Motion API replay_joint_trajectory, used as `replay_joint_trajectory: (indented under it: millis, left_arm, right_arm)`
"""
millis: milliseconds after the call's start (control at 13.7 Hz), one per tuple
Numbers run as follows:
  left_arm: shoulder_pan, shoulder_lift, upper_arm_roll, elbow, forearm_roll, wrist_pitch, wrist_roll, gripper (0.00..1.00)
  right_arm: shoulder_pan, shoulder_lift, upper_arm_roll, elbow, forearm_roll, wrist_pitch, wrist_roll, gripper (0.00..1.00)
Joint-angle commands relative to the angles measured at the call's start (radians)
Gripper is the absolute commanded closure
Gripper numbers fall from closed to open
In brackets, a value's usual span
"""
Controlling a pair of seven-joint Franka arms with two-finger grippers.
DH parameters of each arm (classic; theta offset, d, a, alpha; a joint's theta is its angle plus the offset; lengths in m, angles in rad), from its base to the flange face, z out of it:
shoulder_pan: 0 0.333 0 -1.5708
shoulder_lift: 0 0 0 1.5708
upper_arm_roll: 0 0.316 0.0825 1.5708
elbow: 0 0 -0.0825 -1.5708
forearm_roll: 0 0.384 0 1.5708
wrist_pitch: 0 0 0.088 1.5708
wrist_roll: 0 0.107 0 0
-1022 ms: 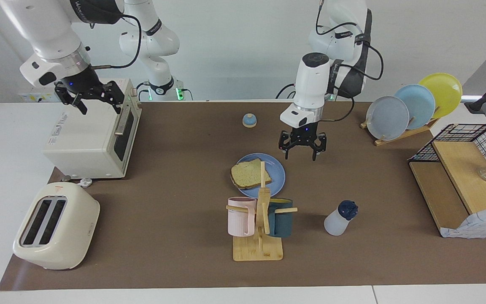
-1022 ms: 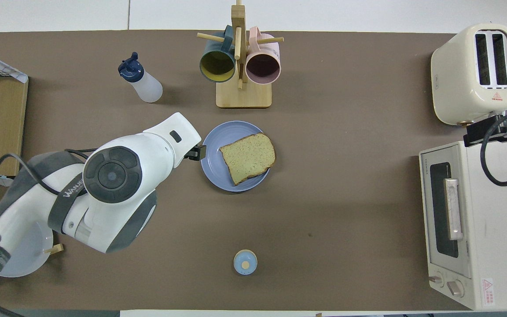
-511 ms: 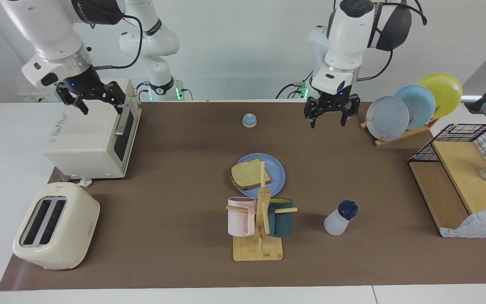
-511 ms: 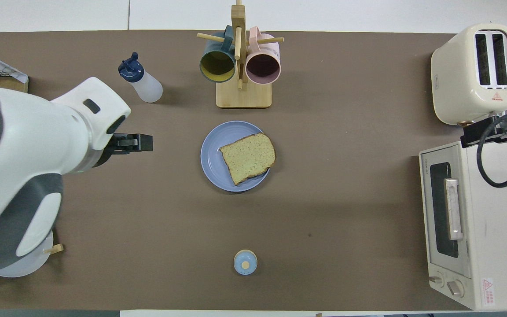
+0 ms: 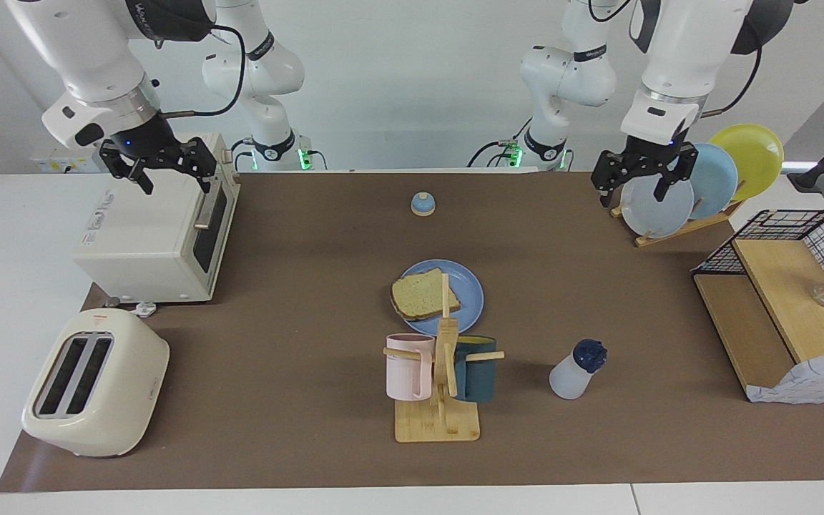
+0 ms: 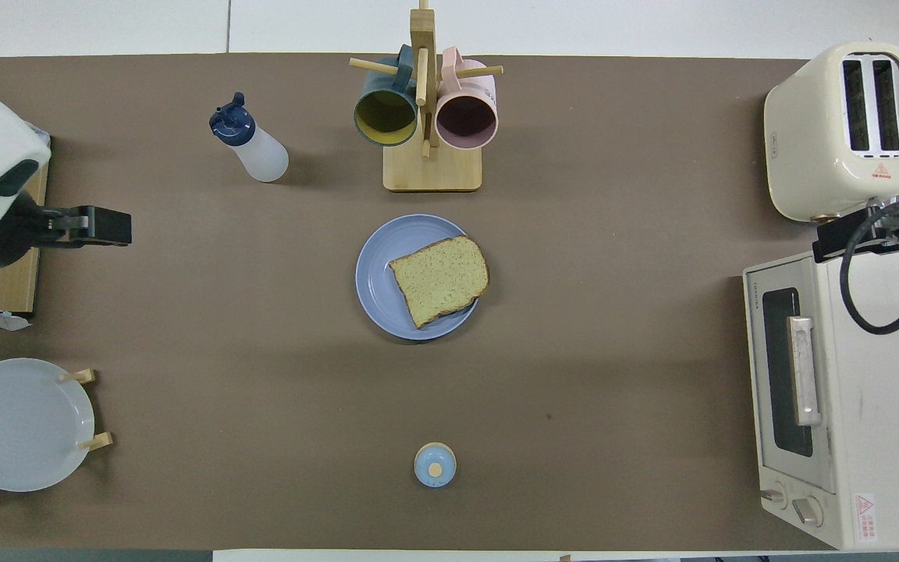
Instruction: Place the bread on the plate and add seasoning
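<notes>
The bread lies flat on the blue plate in the middle of the table; the overhead view shows the bread on the plate too. The seasoning bottle stands upright with its navy cap on, farther from the robots than the plate and toward the left arm's end. My left gripper is open and empty, raised near the wire shelf's edge. My right gripper is open and empty, waiting over the toaster oven.
A wooden mug rack with a pink and a dark mug stands just farther than the plate. A bell sits nearer the robots. Toaster oven and toaster are at the right arm's end; plate rack and wire shelf at the left arm's end.
My left gripper rose from beside the blue plate and swung toward the left arm's end, to near the wire shelf's edge. The bread, plate and bottle stayed put. The right arm barely moved.
</notes>
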Motion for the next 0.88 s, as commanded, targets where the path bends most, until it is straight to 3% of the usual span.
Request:
replay_joint_trajectory:
  millis: [0, 146, 292, 511, 803]
  left_arm:
    - [0.146, 0.013, -0.07, 0.04, -0.029, -0.043, 0.098, 0.0]
    - [0.365, 0.014, -0.261, 0.033, -0.049, -0.045, 0.1, 0.0]
    - [0.502, 0.014, -0.412, 0.027, -0.058, -0.052, 0.1, 0.0]
    - [0.571, 0.025, -0.486, 0.016, -0.093, -0.065, 0.1, 0.0]
    - [0.559, 0.033, -0.477, 0.036, -0.147, -0.054, 0.097, 0.0]
  right_arm:
    - [-0.007, -0.019, 0.005, -0.025, -0.002, 0.01, -0.025, 0.0]
    - [-0.007, -0.019, 0.005, -0.025, -0.002, 0.007, -0.025, 0.0]
    - [-0.007, -0.019, 0.006, -0.025, -0.002, 0.006, -0.025, 0.0]
    - [-0.007, -0.019, 0.005, -0.025, -0.002, 0.006, -0.025, 0.0]
    - [-0.007, -0.02, 0.005, -0.025, -0.002, -0.006, -0.022, 0.0]
